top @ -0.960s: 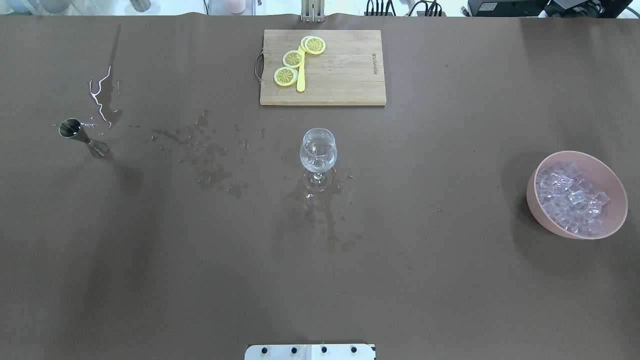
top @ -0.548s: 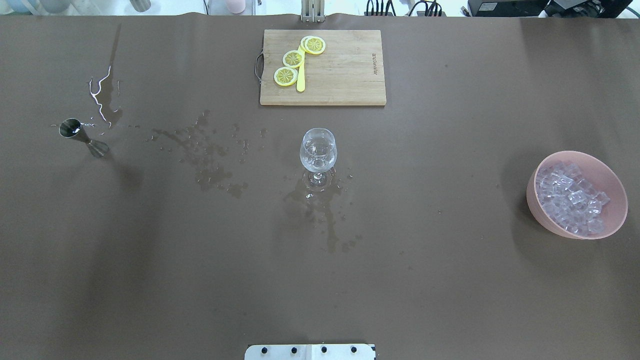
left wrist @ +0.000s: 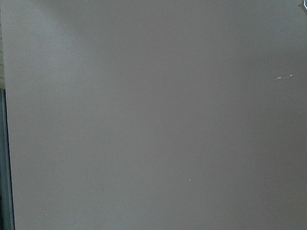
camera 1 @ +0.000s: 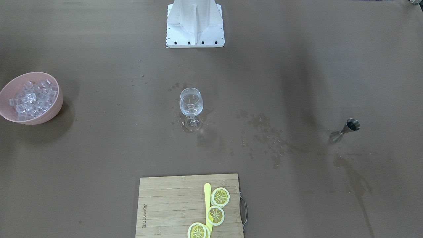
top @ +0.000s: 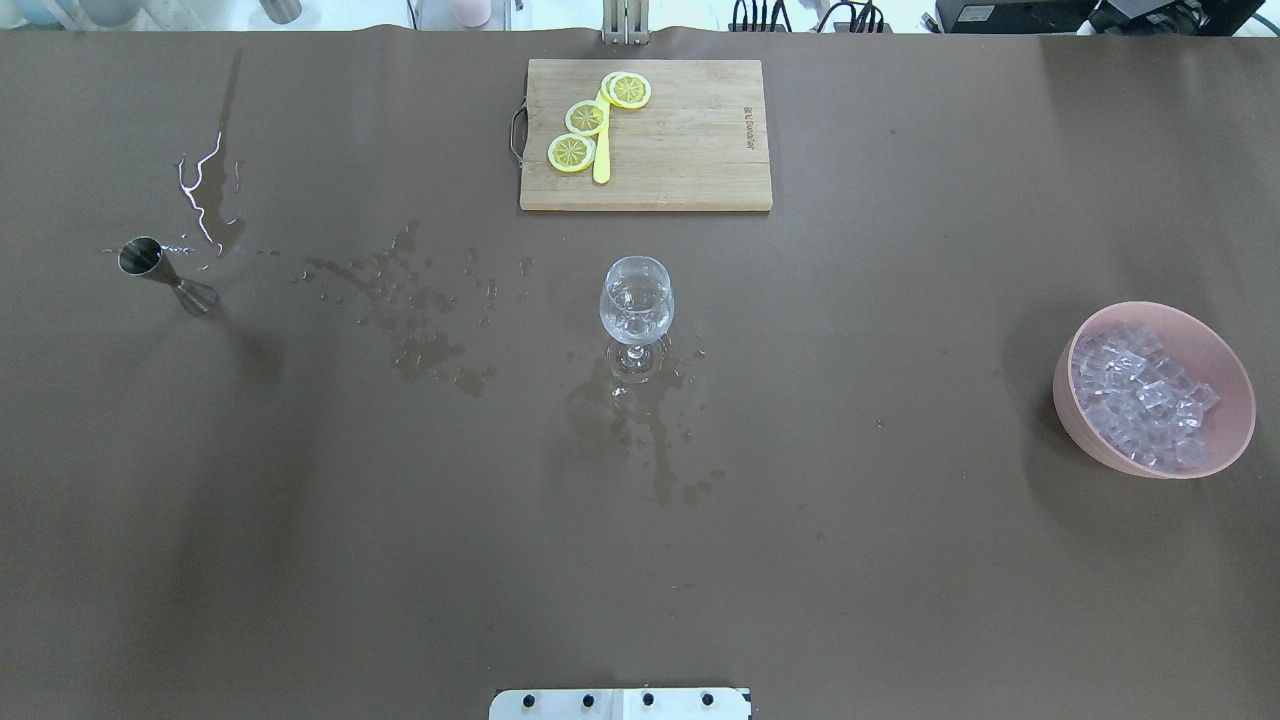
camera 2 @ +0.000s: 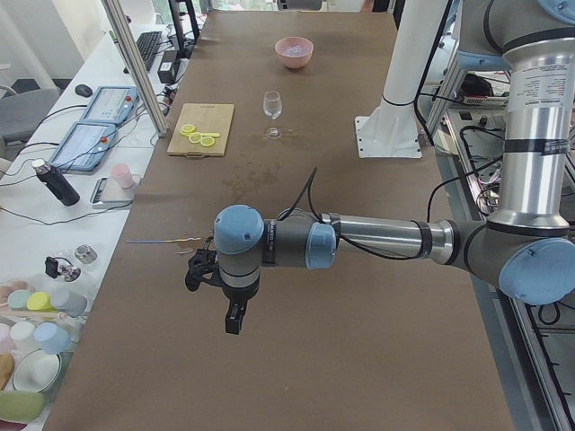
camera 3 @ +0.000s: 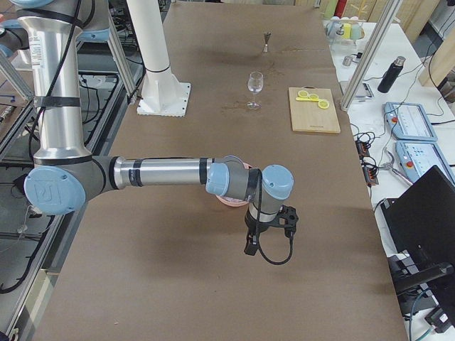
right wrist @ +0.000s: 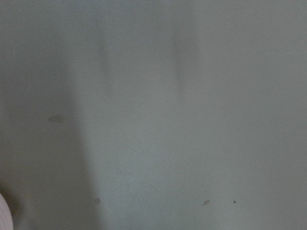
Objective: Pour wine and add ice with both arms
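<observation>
A clear wine glass [top: 637,300] stands upright mid-table, also in the front view [camera 1: 191,102]; any wine in it is too faint to make out. A steel jigger [top: 165,272] stands far left. A pink bowl [top: 1232,425] at the right holds many ice cubes [top: 1140,395]. Neither arm shows in the overhead or front view. The left gripper [camera 2: 232,319] hangs above bare table at the left end. The right gripper [camera 3: 250,245] hangs just past the bowl at the right end. I cannot tell whether either is open or shut. Both wrist views show mostly bare table.
A wooden cutting board [top: 690,150] with four lemon slices [top: 587,118] and a yellow knife lies at the far side. Wet spill patches [top: 420,320] spread between jigger and glass, and below the glass. The white pedestal [camera 1: 195,23] stands at the near edge.
</observation>
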`<state>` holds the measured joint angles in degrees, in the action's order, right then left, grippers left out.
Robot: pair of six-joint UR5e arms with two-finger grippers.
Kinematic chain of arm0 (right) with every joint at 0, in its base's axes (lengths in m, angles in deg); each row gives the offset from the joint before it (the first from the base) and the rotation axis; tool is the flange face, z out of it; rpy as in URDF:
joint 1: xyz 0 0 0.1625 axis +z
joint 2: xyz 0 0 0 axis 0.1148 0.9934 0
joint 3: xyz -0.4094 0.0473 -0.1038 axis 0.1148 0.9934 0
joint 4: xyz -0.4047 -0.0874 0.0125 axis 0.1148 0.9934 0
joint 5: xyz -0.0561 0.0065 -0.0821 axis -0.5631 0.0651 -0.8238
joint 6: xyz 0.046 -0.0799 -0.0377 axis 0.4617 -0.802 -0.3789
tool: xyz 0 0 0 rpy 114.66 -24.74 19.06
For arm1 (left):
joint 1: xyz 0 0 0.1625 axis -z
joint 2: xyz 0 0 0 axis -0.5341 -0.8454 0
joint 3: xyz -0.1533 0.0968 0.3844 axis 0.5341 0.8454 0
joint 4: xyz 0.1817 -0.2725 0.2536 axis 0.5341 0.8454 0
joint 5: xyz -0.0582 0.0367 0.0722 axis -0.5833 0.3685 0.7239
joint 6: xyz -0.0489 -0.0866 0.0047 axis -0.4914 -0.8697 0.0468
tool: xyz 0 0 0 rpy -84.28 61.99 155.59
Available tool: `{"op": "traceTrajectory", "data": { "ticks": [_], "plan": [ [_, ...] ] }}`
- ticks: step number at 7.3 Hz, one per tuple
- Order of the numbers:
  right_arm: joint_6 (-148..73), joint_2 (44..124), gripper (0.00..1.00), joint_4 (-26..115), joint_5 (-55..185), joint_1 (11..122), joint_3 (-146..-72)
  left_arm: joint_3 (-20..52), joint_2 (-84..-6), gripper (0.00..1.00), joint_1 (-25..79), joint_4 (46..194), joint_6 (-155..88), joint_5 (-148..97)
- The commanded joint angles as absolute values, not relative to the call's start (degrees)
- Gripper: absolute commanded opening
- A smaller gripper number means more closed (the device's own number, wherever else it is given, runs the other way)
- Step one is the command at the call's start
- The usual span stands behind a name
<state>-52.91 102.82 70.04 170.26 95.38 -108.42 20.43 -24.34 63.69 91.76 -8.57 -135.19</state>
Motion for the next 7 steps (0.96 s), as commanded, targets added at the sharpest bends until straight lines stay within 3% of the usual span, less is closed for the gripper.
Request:
{"op": "traceTrajectory", "data": {
  "ticks": [1,4,7],
  "plan": [
    [-52.75,102.82,1.0,70.04,170.27,95.45,-108.51,21.01,-24.28,0.98,62.73,91.85,-8.36,-136.33],
    [-52.66,102.65,1.0,70.04,170.36,95.45,-108.6,21.27,-24.72,0.98,62.64,91.76,-8.88,-142.14],
    [-52.66,102.56,1.0,70.04,170.44,95.36,-108.6,22.06,-31.02,0.98,62.64,92.63,-9.4,-142.49]
  ]
}}
